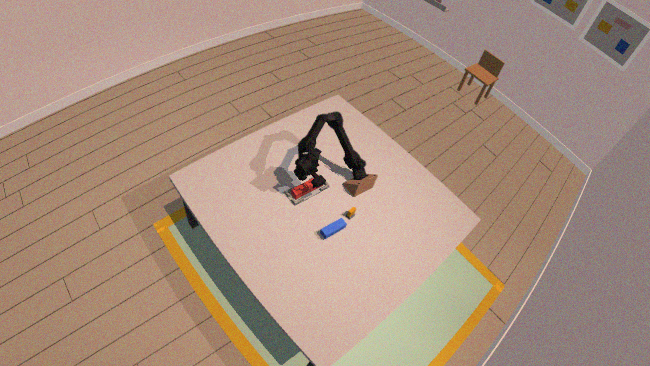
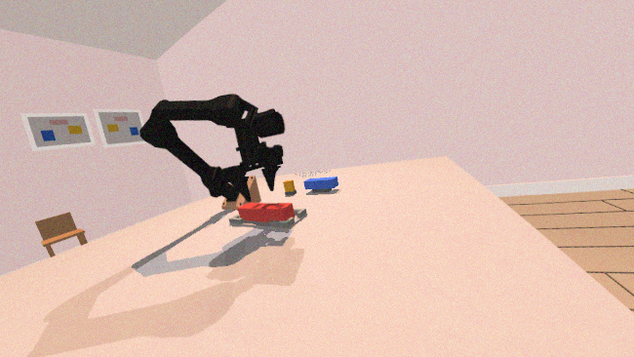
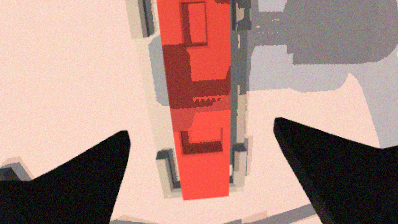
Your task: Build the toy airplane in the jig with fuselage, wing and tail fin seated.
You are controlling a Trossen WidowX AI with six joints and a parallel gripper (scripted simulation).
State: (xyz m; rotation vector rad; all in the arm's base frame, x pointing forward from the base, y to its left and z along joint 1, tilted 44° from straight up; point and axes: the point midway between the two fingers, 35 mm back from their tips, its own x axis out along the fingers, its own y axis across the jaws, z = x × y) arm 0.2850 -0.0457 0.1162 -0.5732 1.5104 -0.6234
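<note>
Going left to right in the exterior view: the arm [image 1: 345,142] [image 2: 187,158] comes up by a brown block [image 1: 365,186] [image 2: 254,189] and folds over, so the gripper [image 1: 310,178] [image 2: 259,194] [image 3: 202,130] points down at the work. It's wide open, nothing in it, one finger out on each side of the red body. My read is that's a release: standing that wide, the fingers can go straight up without dragging the part.

Next, the fuselage [image 1: 302,189] [image 2: 265,212] [image 3: 205,170] lies lengthwise in the jig [image 1: 296,202] [image 2: 302,213] [image 3: 163,170], looking flat, with corner pieces hugging its sides. I'd guess those stop it sliding when something gets pressed in. Both sockets face up and have nothing in them, which is what you want for tabs coming from above. One runs along the body, the other across; I can't say for sure which is whose.

Further right there's the yellow fin [image 1: 352,212] [image 2: 289,186], then the blue wing [image 1: 333,228] [image 2: 321,183], both on the table well apart from the jig. Probably parked there so the fingers have room to grab. So one of three in, I reckon. Lift clear first, then fetch either; a low sideways move could clip the body.
</note>
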